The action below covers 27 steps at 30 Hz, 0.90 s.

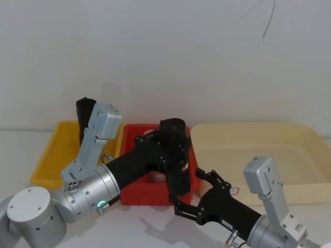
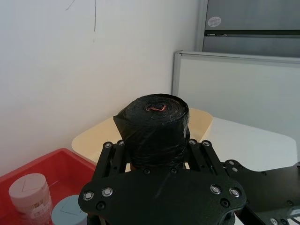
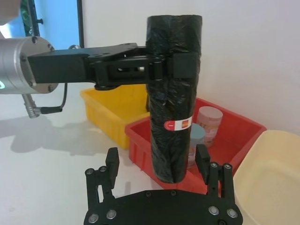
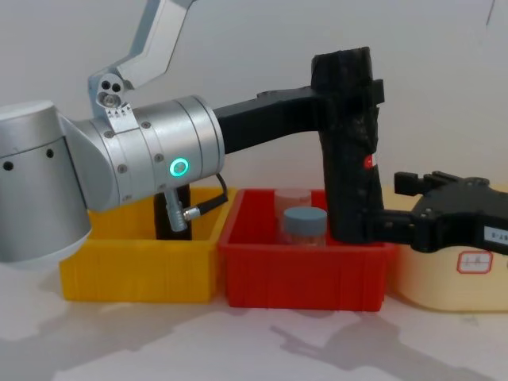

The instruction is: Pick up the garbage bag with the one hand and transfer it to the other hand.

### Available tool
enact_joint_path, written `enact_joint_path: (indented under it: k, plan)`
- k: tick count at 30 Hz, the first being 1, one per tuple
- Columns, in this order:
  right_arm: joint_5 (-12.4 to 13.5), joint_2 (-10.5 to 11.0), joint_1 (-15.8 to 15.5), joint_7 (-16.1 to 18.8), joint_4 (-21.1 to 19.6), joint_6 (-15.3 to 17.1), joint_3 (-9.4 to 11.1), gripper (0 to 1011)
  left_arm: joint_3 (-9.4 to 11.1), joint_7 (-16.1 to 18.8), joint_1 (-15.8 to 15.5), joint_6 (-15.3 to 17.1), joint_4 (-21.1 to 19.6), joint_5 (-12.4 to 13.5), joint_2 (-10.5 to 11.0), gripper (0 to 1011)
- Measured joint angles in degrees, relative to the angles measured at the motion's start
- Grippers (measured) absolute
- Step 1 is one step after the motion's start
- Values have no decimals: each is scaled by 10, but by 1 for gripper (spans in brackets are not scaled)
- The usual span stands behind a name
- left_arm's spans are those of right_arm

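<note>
Handover is in hand: the bag point(image 3: 174, 93) is held upright over the right side of the red bin point(image 4: 302, 279), lifted clear of the two jars point(image 4: 305, 226) that are standing in that bin. The pick-up is judged done and the transfer not yet made.

The left pincer point(image 3: 173, 65) is reached in across the red bin from the left and is clamped on the bag's upper part, well above the small red mark point(image 3: 177, 124). The whole weight looks to be carried there.

The right pincer point(image 3: 157, 161) is brought up at the bin's right end, below that mark. It is spread wide, with one finger to each side of the bag's lower end. On one side a clear gap is seen, while on the other the finger point(image 3: 202, 158) is just beside the plastic; whether it touches cannot be told.

Next, a square closing of the right pincer on the lower end is called for, and the left grip should be let go only once that hold is firm. The crinkled plastic may slip, and a dropped bag would likely land among the jars.
</note>
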Motion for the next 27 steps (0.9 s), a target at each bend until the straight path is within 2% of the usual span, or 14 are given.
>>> enact_joint_path:
  k: [14, 27]
  plan:
    - [-3, -11, 21, 5, 32, -15, -5, 1001, 0, 0, 0, 0, 0, 0, 0, 516]
    - [-6, -23, 59, 19, 73, -28, -20, 1001, 0, 0, 0, 0, 0, 0, 0, 516]
